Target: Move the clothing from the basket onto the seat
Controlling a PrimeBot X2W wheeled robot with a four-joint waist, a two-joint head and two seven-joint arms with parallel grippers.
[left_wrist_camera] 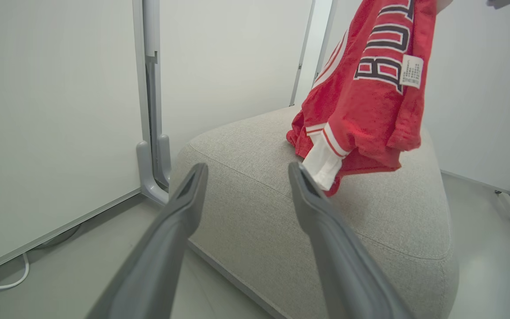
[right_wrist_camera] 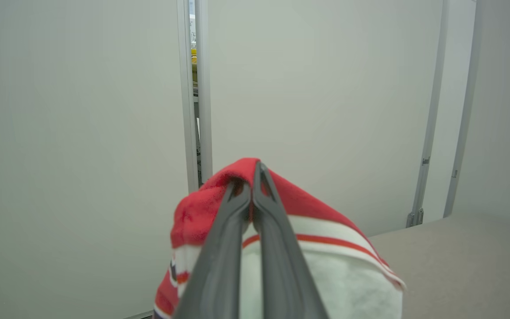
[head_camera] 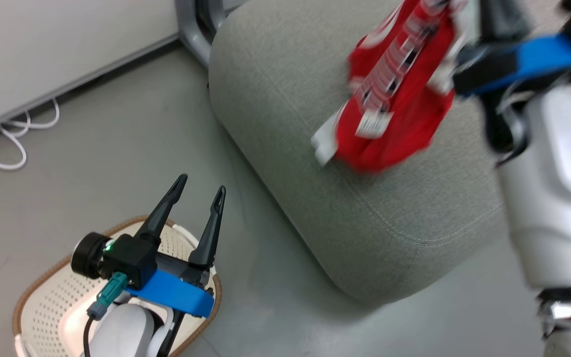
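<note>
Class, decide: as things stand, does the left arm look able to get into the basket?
Probably yes: the left end effector hangs open over the basket, and nothing visible lies between them to block a descent.

clothing (head_camera: 394, 99): red sports garment, bunched; dark block lettering outlined in white, white-and-red striped trim, small white label.
clothing, pose: hangs in a long fold over the seat, top end pinched between the closed fingers of the right gripper (right_wrist_camera: 253, 177); blurred in the head view.
clothing, low end: white trim hangs lowest, close above the cushion top; contact cannot be told.
basket (head_camera: 37, 292): cream perforated plastic, brown rim, upright on the floor, well apart from the clothing; inside partly hidden.
seat (head_camera: 285, 99): large grey woven cushion, rounded corners, seam along the edge; beside the basket, directly under the clothing.
</note>
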